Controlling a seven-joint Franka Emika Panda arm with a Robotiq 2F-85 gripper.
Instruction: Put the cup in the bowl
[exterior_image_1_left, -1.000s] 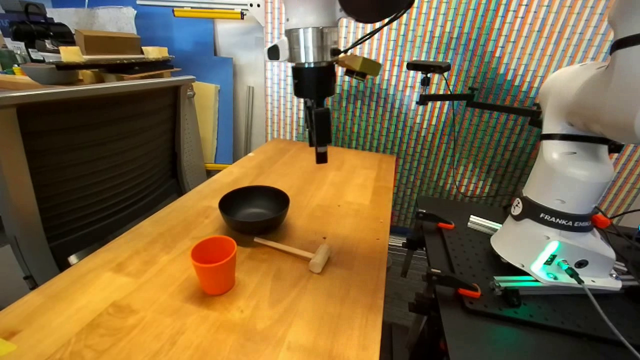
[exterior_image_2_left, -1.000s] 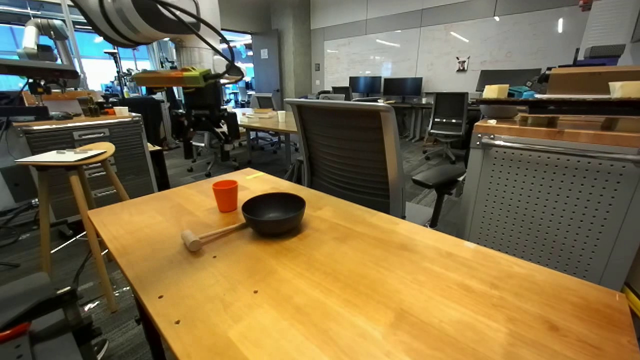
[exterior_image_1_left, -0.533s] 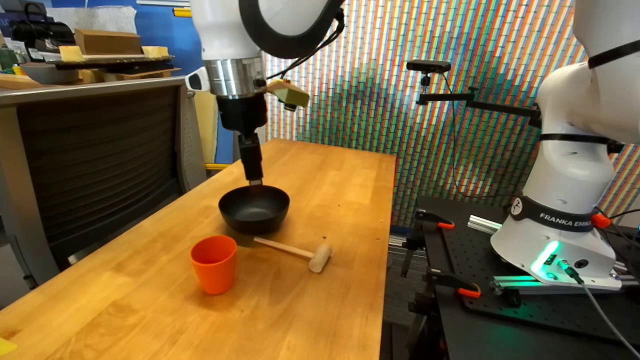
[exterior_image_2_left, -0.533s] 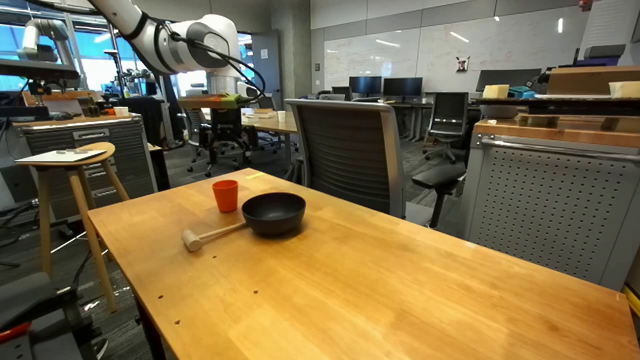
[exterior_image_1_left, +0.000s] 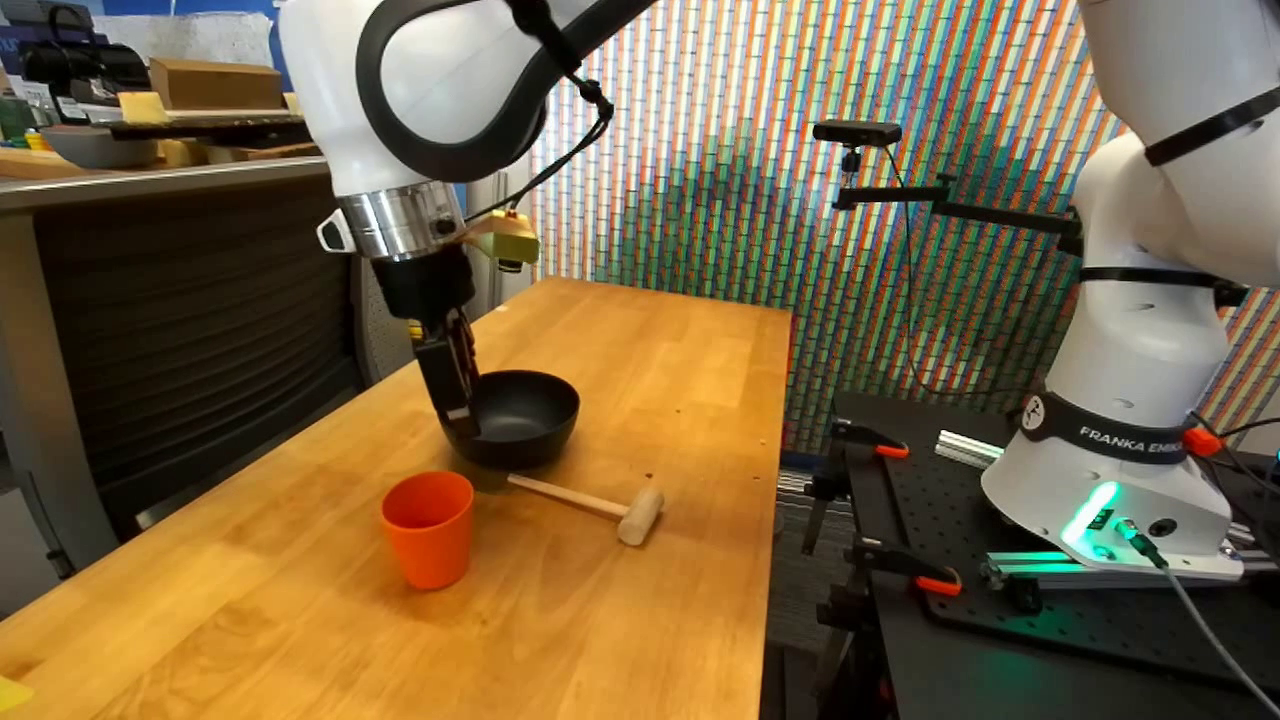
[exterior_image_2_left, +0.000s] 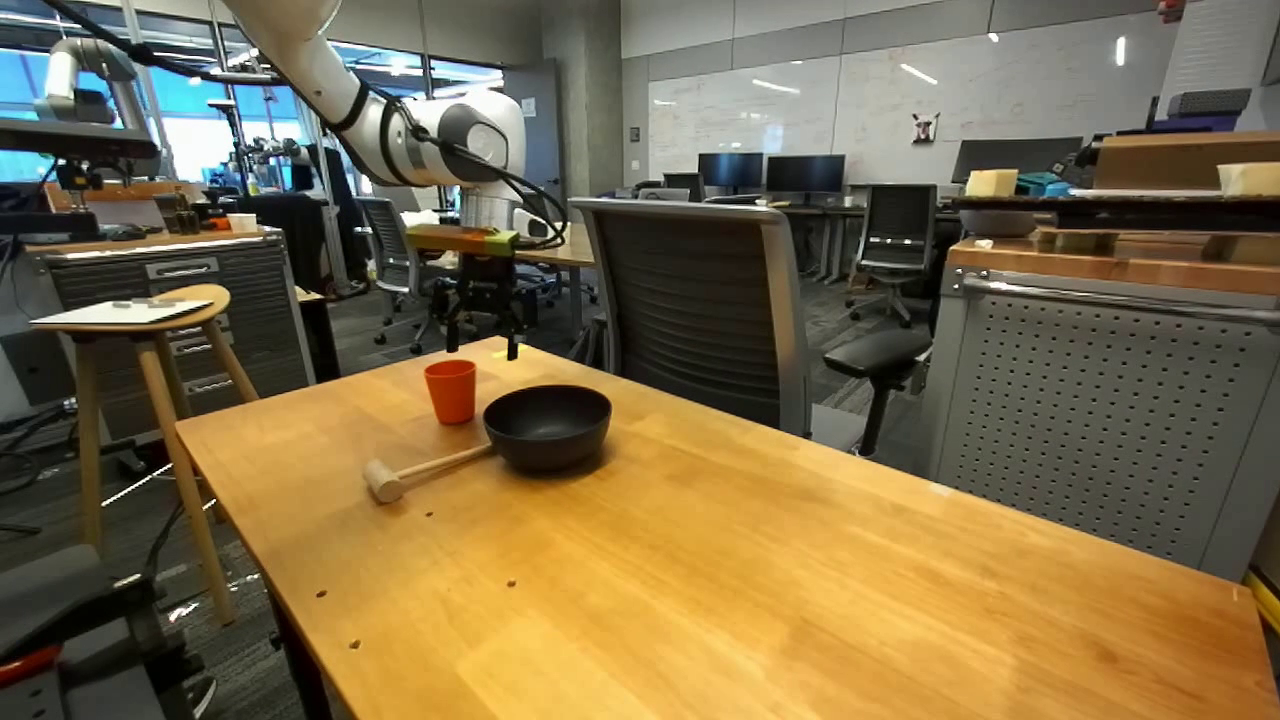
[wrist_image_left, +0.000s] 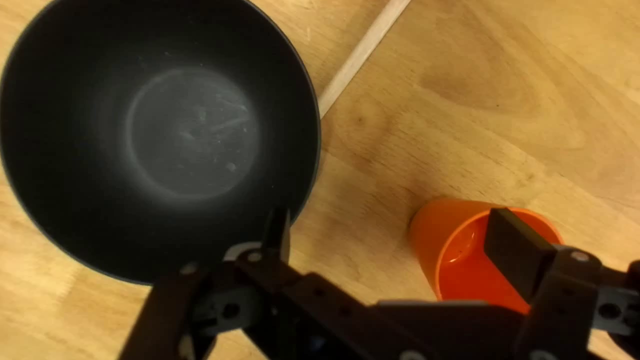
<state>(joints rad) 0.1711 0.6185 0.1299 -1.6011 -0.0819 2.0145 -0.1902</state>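
Note:
The orange-red cup stands upright on the wooden table, beside the black bowl. In an exterior view the cup and the bowl are close together but apart. My gripper is open and empty, above the table near both. In an exterior view my gripper overlaps the bowl's near-left rim. In the wrist view my gripper has its fingers wide apart, one over the bowl rim and one over the opening of the cup. The bowl is empty.
A small wooden mallet lies on the table, its handle end by the bowl. Its handle shows in the wrist view. An office chair stands at the table's long edge.
My gripper has moved across the table and lower, toward the bowl and cup, and has tilted somewhat. The cup, bowl and mallet have not moved.

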